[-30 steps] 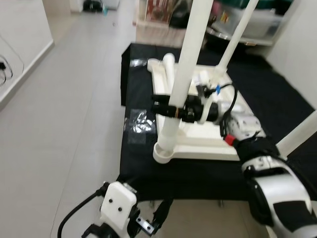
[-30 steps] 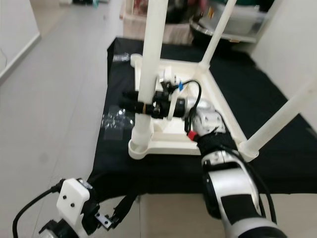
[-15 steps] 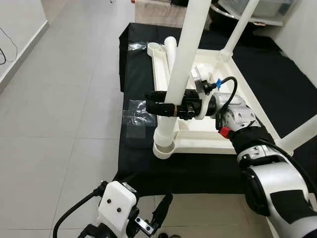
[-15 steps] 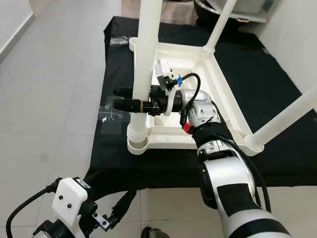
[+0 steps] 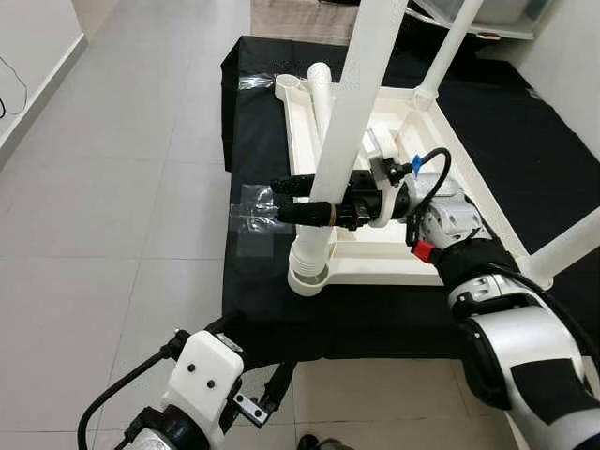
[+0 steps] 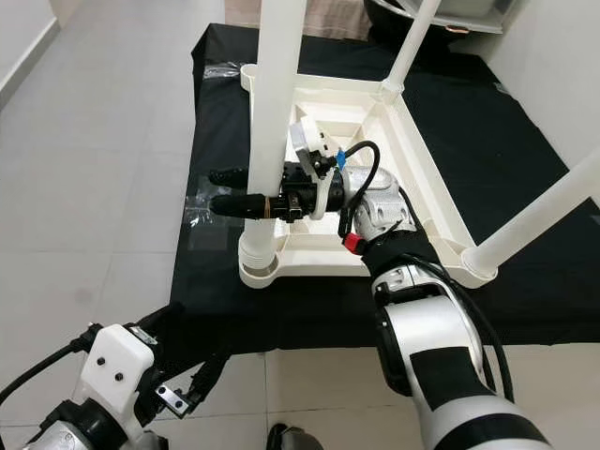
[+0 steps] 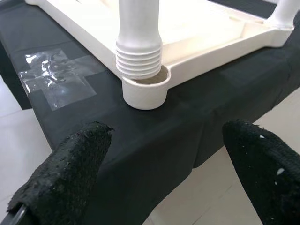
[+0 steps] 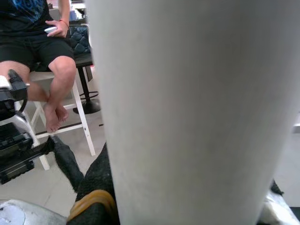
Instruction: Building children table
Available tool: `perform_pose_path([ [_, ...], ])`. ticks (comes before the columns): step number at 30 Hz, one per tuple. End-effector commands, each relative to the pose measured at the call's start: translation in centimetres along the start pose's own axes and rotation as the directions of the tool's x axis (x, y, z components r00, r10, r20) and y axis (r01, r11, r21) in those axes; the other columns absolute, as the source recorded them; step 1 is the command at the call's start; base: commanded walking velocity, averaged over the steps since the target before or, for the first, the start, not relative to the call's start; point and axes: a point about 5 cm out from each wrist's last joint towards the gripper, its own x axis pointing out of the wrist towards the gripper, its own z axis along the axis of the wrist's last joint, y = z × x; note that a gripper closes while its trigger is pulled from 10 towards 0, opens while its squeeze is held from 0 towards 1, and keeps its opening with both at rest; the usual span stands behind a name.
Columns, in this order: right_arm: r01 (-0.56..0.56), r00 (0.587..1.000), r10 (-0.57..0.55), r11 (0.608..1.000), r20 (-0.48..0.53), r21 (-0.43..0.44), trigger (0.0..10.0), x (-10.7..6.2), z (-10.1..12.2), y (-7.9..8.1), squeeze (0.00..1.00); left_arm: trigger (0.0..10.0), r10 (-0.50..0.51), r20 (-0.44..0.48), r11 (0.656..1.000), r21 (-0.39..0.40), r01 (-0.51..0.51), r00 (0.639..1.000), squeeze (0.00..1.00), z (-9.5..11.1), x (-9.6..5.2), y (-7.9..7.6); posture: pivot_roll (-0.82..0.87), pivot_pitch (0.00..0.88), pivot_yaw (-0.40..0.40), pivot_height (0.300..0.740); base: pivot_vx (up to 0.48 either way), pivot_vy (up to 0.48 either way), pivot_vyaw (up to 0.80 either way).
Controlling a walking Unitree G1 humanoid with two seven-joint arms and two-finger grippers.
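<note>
a black cloth [image 5: 525,159] covers a low platform on the grey tiled floor [image 5: 122,197]. on it lies an upside-down white plastic children's table top [image 6: 412,169], its ribbed underside up. a tall white tubular leg [image 5: 349,122] stands in the near corner socket [image 7: 145,91], its threaded end partly above the rim. the right gripper [image 6: 246,190] clasps this leg, one black finger on each side. the left gripper [image 7: 159,168] hangs low before the platform edge, fingers spread apart, grasping nothing. clear plastic tape is stuck on the cloth beside the table top.
</note>
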Motion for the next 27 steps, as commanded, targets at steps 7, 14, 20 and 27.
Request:
perform_pose_path([
  [7,-0.035,0.998,0.039,0.997,-0.055,0.07,10.0,-0.7,-1.5,0.8,0.0,10.0,-0.013,-0.028,1.0,0.003,0.013,1.0,0.0,-0.6,0.0,-0.3,0.16,0.235,-0.148,0.74,0.0,0.0,0.0],
  [14,-0.063,0.998,0.062,0.995,0.006,0.084,10.0,-0.7,-0.7,1.1,0.0,10.0,-0.008,-0.033,1.0,0.007,0.009,0.999,0.0,-0.7,0.0,-0.2,0.15,0.24,-0.147,0.74,0.0,0.0,0.0],
  [20,-0.079,0.997,0.078,0.993,0.008,0.09,10.0,-0.5,-1.1,1.4,0.0,10.0,-0.013,-0.031,1.0,0.01,0.014,0.999,0.0,-0.7,0.0,-0.2,0.16,0.243,-0.148,0.74,0.0,0.0,0.0],
  [27,-0.052,0.998,0.054,0.996,-0.028,0.072,10.0,-0.4,-2.0,1.1,0.0,10.0,-0.01,-0.033,1.0,0.008,0.01,0.999,0.0,-0.8,0.0,-0.2,0.16,0.246,-0.15,0.74,0.0,0.0,0.0],
])
